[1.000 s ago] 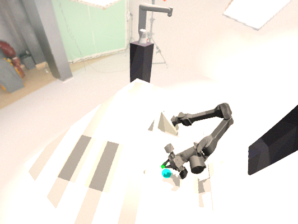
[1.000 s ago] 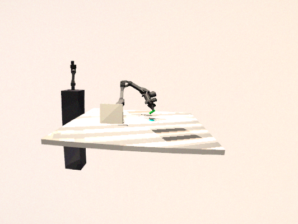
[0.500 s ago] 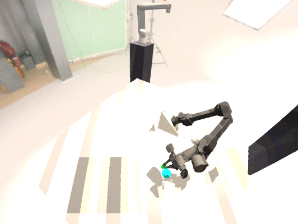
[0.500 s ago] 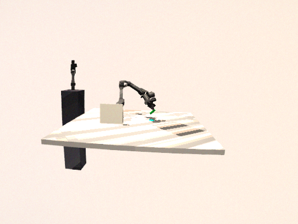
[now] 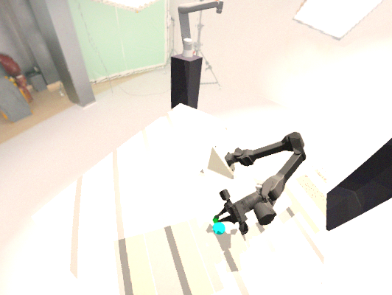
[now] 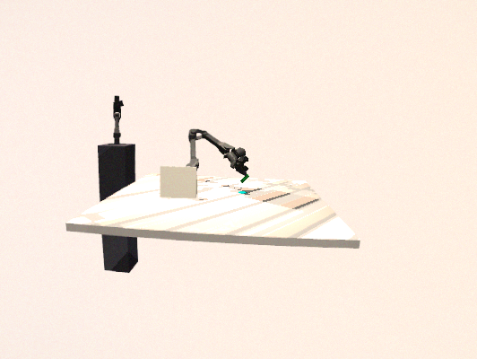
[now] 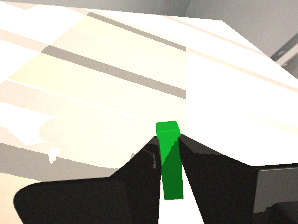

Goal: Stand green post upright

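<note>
The green post (image 5: 216,219) (image 6: 245,179) (image 7: 172,162) is held between the fingertips of my gripper (image 5: 217,219) (image 6: 246,175) (image 7: 169,142), which is shut on it. In the exterior view the post is tilted and in the air above the table, a little above the cyan circle. The cyan circle (image 5: 219,228) (image 6: 242,192) lies flat on the table, and in the top view it is just below the post. The circle does not show in the wrist view.
A pale upright panel (image 5: 219,165) (image 6: 178,182) stands on the table (image 6: 211,236). A second dark arm part (image 5: 270,148) reaches behind that panel in the top view. A dark pedestal with another arm (image 5: 186,81) (image 6: 117,170) stands beyond the table. Striped shadows cross the tabletop.
</note>
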Available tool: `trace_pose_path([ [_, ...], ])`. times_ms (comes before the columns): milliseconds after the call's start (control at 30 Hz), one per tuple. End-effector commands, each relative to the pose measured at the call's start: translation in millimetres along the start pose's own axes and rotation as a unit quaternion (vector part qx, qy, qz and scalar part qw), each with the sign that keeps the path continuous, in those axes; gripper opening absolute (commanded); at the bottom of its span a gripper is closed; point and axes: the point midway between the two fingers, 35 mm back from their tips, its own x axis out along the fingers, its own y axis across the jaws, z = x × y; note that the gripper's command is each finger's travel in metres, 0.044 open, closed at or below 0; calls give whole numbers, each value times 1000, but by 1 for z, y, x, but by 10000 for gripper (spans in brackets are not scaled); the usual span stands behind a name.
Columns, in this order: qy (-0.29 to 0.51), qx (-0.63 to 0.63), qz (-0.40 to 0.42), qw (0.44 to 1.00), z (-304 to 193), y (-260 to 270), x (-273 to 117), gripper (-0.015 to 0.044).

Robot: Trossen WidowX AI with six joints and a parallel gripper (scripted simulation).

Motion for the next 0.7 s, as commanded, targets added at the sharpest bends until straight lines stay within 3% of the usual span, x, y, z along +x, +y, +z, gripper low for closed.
trace_pose_path([
  [0, -18, 8, 0, 1000, 2, 0, -3, 23],
  [667, -84, 34, 11, 996, 2, 2, -10, 23],
])
